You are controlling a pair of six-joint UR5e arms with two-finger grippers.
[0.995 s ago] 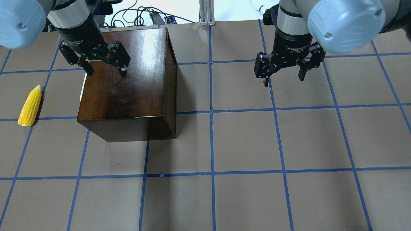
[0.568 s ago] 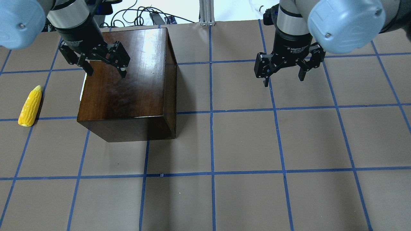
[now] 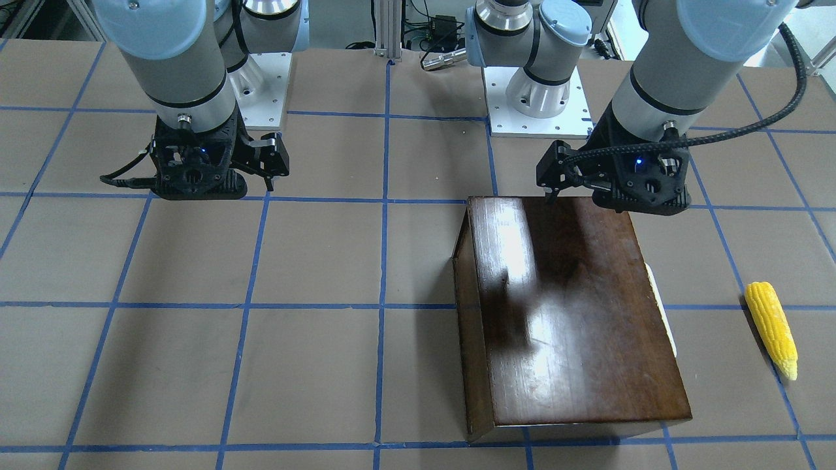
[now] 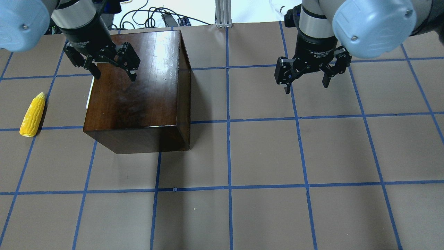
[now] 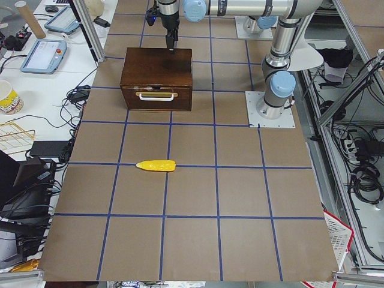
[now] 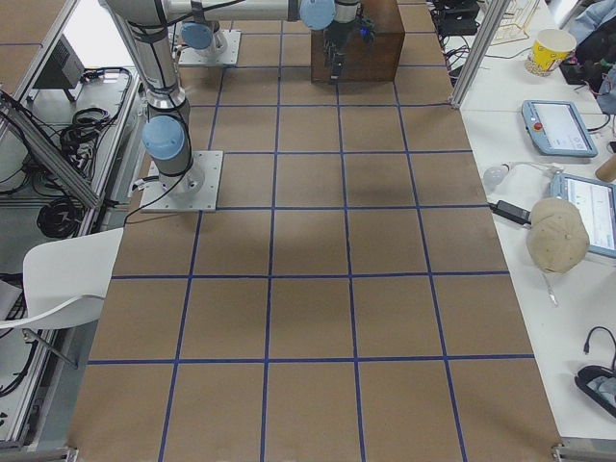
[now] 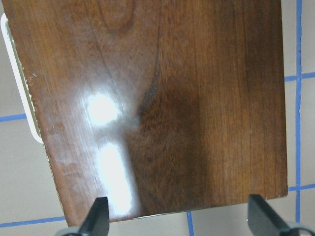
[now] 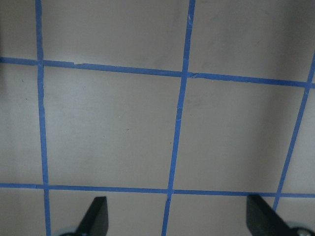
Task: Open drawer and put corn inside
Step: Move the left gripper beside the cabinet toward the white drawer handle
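Observation:
The glossy dark-brown box (image 4: pixel 138 90) stands on the table's left half and also shows in the front view (image 3: pixel 575 313). Its drawer is shut; the drawer front with a pale handle (image 5: pixel 156 95) faces the robot's left. The handle shows as a pale strip in the overhead view (image 4: pixel 89 93). The yellow corn (image 4: pixel 33 114) lies on the table left of the box, apart from it, and also shows in the front view (image 3: pixel 772 328). My left gripper (image 4: pixel 114 75) is open and empty above the box's top. My right gripper (image 4: pixel 306 87) is open and empty over bare table.
Blue tape lines grid the brown table (image 4: pixel 263 156). The arm bases (image 3: pixel 535 98) stand behind the box. An aluminium post (image 4: pixel 223 14) and cables sit at the table's edge. A desk with tablets (image 6: pixel 558 125) and a cup runs along the table's side opposite the arm bases.
My left gripper has shifted slightly toward the top of the overhead view, still open over the box. The right gripper, box and corn have not moved.

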